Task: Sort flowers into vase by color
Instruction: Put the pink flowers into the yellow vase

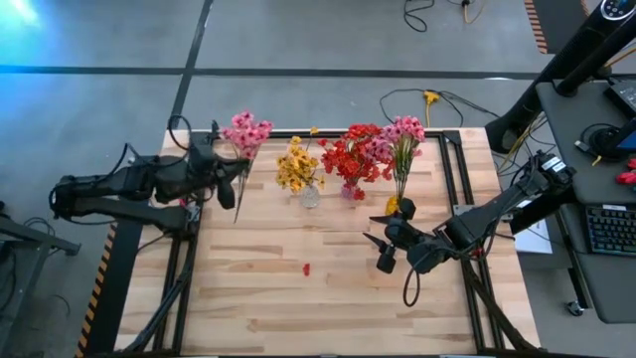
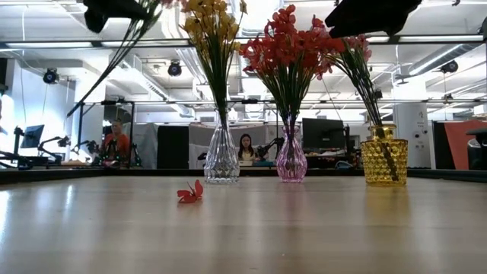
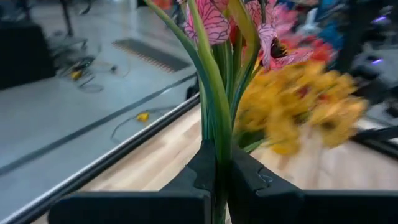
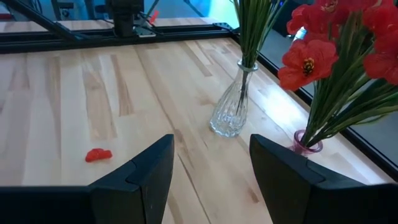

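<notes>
Three vases stand in a row near the table's far edge. A clear vase (image 1: 310,195) holds yellow flowers (image 1: 296,167), a pink vase (image 2: 291,160) holds red flowers (image 1: 353,151), and an amber vase (image 2: 384,156) holds pink flowers (image 1: 402,129). My left gripper (image 1: 231,169), at the far left, is shut on a pink sprig (image 1: 246,131) held in the air. My right gripper (image 1: 378,235) hangs open just in front of the amber vase, with nothing between its fingers (image 4: 152,171). My left gripper pinches the sprig's bunched green stems (image 3: 219,146) between its two fingers, below the blossoms (image 3: 211,25). The fingers come roughly level from the table's left and lie across the stems. The sprig is lifted clear and tilted, its stem ends (image 2: 76,110) slanting down below the gripper.
A loose red blossom (image 1: 306,268) lies on the bare wood in the middle of the table. A yellow cable connector lies on the floor beyond the far edge. Black rails (image 1: 452,189) run along the table's sides. A desk with a keyboard (image 1: 606,229) stands to the right.
</notes>
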Robot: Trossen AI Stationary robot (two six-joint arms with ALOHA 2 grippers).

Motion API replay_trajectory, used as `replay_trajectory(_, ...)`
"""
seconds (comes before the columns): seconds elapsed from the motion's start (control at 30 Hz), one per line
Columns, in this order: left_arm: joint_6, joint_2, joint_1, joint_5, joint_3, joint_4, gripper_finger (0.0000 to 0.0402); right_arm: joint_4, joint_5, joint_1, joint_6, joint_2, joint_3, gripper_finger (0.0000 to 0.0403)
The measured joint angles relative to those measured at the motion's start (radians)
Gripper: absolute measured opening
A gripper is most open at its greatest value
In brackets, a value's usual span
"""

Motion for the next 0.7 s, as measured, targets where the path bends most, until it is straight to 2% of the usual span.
replay_trajectory(0.13, 0.073, 0.001, -0.056, 0.013, 0.025, 0.069, 0.0000, 0.003, 0.000, 0.001, -0.009, 0.000, 0.000, 0.0203)
replay_trajectory(0.33, 0.218, 0.031, -0.169, 0.141, 0.013, 0.257, 0.0000, 0.003, -0.001, 0.018, -0.026, 0.000, 0.000, 0.0203)
replay_trajectory(0.57, 0.354, 0.130, -0.308, 0.147, 0.010, 0.389, 0.0000, 0.012, -0.004, 0.095, -0.043, -0.013, 0.000, 0.0203)
replay_trajectory(0.7, 0.406, 0.186, -0.362, 0.147, 0.025, 0.467, 0.0000, 0.096, -0.004, 0.127, -0.113, -0.013, 0.000, 0.0203)
